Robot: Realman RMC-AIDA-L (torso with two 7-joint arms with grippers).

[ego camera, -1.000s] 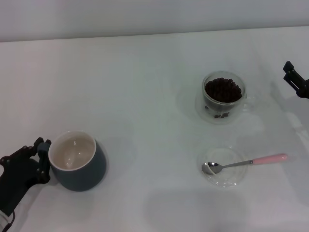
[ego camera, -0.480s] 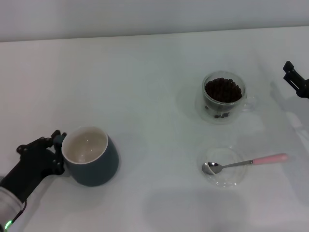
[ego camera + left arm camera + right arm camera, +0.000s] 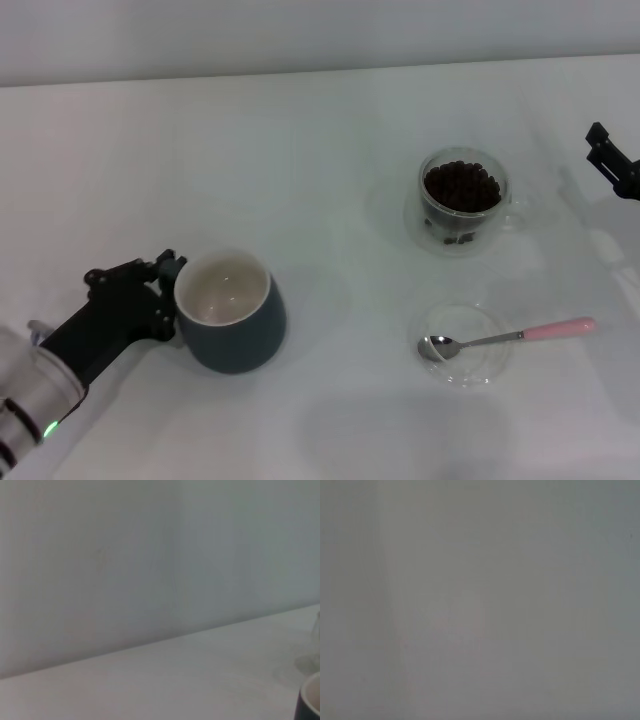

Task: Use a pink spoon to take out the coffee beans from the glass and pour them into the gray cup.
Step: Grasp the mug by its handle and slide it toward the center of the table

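- The left gripper (image 3: 165,290) has its black jaws clamped on the squat, rounded gray cup (image 3: 232,312), upright on the smooth white tabletop (image 3: 300,150).
- The clear glass (image 3: 462,203) holds glossy dark coffee beans (image 3: 461,186).
- The pink spoon (image 3: 505,337) lies across a round clear dish (image 3: 462,346).
- The right gripper (image 3: 612,162) sits at the far right edge; I cannot tell how its jaws stand.

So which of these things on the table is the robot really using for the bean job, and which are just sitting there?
Part of the job:
- gray cup, at the left gripper
- glass holding the coffee beans
- pink spoon, untouched

Just there:
- clear glass dish under the spoon's bowl
- white table
- right gripper, parked at the table's right edge
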